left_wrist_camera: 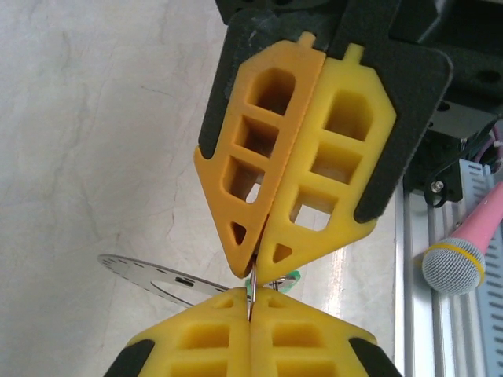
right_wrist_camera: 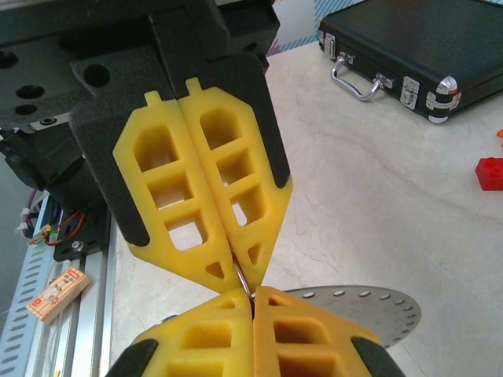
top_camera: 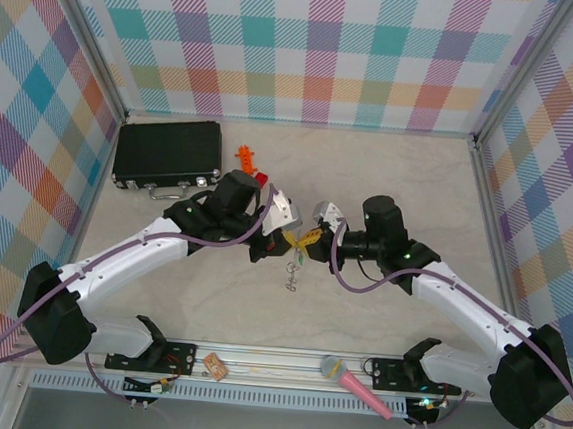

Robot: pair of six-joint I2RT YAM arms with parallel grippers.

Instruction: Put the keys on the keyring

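Two sets of yellow fingers meet tip to tip above the middle of the table (top_camera: 390, 173). Left gripper (left_wrist_camera: 251, 306): jaws pressed together, a thin silver edge caught in the seam. Right gripper (right_wrist_camera: 252, 306): likewise pressed together, a thin curved bit of silver running into its seam. I take that metal to be the rim of the keyring (left_wrist_camera: 130, 269), so both arms appear clamped on it at one spot; the fingers hide the exact join. From the pinch the keyring's flat silver-grey body spreads toward the far side of the table. From above it reads as a thin line beyond the tips. Key (left_wrist_camera: 293, 276): a sliver of its green head shows just beside the tips on the opposite side, toward the rail, touching or nearly touching the right gripper's finger. The blade is hidden, so I cannot tell its long axis. Judgement: neither arm is nearer, as both tips sit at the key. The next move turns on bringing the key from the rail side across to the rim between the tips. Risk: if one arm lets go, the ring may swing.
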